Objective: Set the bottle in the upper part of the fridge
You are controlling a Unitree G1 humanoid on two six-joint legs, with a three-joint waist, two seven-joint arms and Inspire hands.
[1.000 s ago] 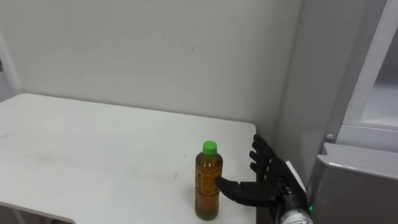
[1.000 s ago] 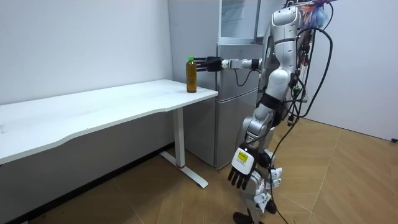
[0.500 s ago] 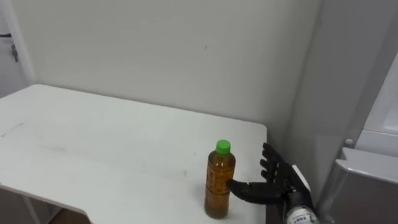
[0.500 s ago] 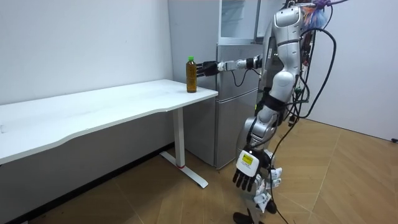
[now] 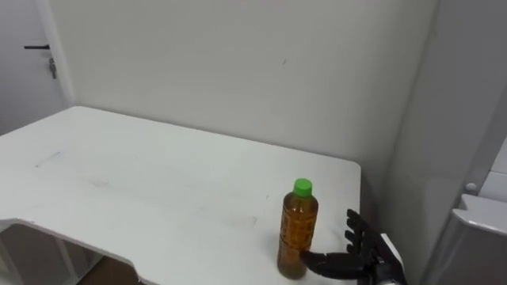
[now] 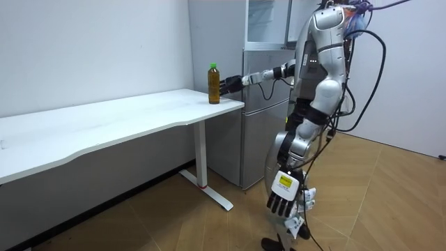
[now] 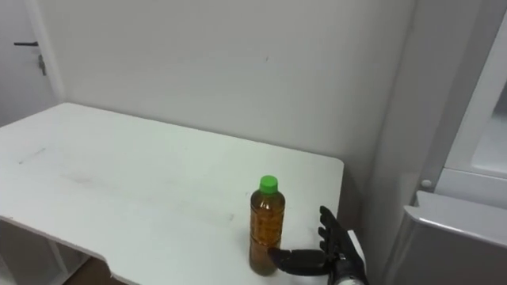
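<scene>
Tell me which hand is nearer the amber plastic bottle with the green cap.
Right. The right hand sits beside the green-capped amber plastic bottle; the left hand hangs far below.

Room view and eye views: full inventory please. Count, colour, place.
bottle: one, amber liquid with a green cap, upright near the table's end by the fridge
table: one, white, along the wall
fridge: one, grey, just past the table's end, upper door open
door: one, white with a dark handle, far left in the left eye view
floor: wood, brown
right hand: black, open, beside the bottle, thumb reaching toward its lower part; I cannot tell if they touch
left hand: black, open, hanging low by the robot's leg in the room view
</scene>
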